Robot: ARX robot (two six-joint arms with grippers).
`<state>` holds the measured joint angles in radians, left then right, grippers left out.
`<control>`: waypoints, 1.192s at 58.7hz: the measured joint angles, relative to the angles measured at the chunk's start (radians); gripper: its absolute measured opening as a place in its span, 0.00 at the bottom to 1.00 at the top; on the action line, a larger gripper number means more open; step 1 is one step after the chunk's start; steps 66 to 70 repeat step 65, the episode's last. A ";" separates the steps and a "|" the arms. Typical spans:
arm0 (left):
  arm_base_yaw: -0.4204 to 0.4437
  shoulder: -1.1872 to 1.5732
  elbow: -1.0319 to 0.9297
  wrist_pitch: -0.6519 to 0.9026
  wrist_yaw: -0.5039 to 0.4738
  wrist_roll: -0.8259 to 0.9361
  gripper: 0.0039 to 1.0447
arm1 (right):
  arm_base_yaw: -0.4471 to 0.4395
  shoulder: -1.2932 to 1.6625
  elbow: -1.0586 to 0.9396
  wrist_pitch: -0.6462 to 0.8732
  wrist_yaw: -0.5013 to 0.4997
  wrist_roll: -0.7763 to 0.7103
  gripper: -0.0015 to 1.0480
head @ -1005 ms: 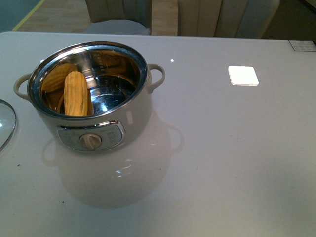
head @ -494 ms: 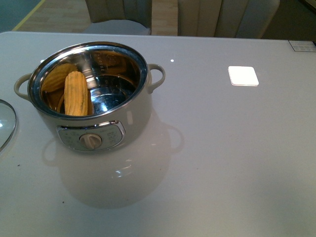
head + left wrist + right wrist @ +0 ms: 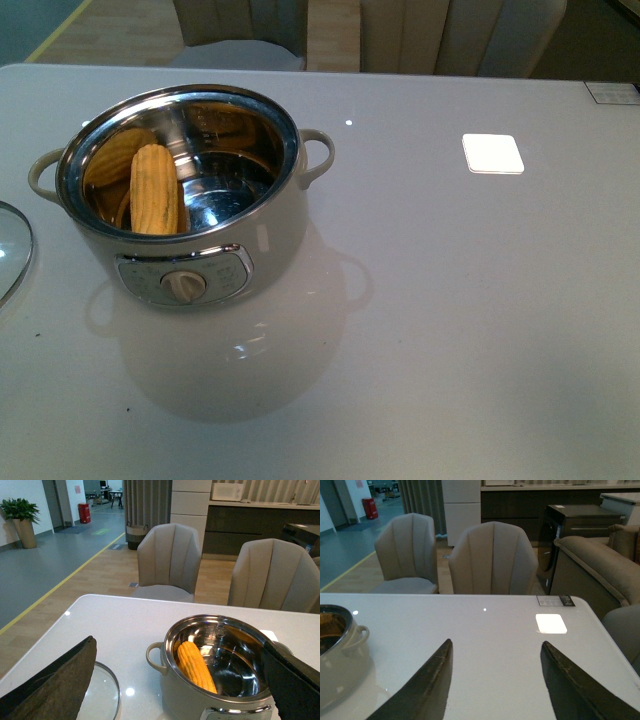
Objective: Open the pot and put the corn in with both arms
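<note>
Risks first, biggest down.

Table (image 3: 480,330): broad, pale, glossy. Slick surface; any knock to the pot likely to slide it rather than tip it.

Pot (image 3: 200,262): one, cream, open, standing toward the left of the table, dial panel facing the robot. Two loop handles. In the left wrist view, pot (image 3: 200,702) sits close under the left gripper (image 3: 175,680), between its two fingers as framed. Careless swing or drop of that arm could clip the rim or a handle.

Glass lid (image 3: 10,250): one, off the pot, lying flat on the table just beside the pot's left handle, partly out of frame in the front view. Possible overhang at the table edge; cannot tell. Also in the left arm's path; a nudge could skate it off.

Corn (image 3: 154,190): one cob, inside the pot, leaning against the steel wall on the left side. Second yellow shape beside it judged a reflection in the steel, not a second cob. Task looks complete; little risk here unless pot gets bumped.

Grippers: two. Left jaws spread wide, holding nothing. Right gripper (image 3: 495,680) likewise spread, nothing between, over bare table well apart from the pot.

Chairs: two behind the table. White square patch (image 3: 492,153): one.
</note>
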<state>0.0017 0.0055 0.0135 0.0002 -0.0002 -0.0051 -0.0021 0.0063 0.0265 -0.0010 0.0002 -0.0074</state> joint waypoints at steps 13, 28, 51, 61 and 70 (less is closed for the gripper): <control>0.000 0.000 0.000 0.000 0.000 0.000 0.94 | 0.000 0.000 0.000 0.000 0.000 0.001 0.93; 0.000 0.000 0.000 0.000 0.000 0.000 0.94 | 0.000 0.000 0.000 0.000 0.000 0.001 0.92; 0.000 0.000 0.000 0.000 0.000 0.000 0.94 | 0.000 0.000 0.000 0.000 0.000 0.001 0.92; 0.000 0.000 0.000 0.000 0.000 0.000 0.94 | 0.000 0.000 0.000 0.000 0.000 0.001 0.92; 0.000 0.000 0.000 0.000 0.000 0.000 0.94 | 0.000 0.000 0.000 0.000 0.000 0.001 0.92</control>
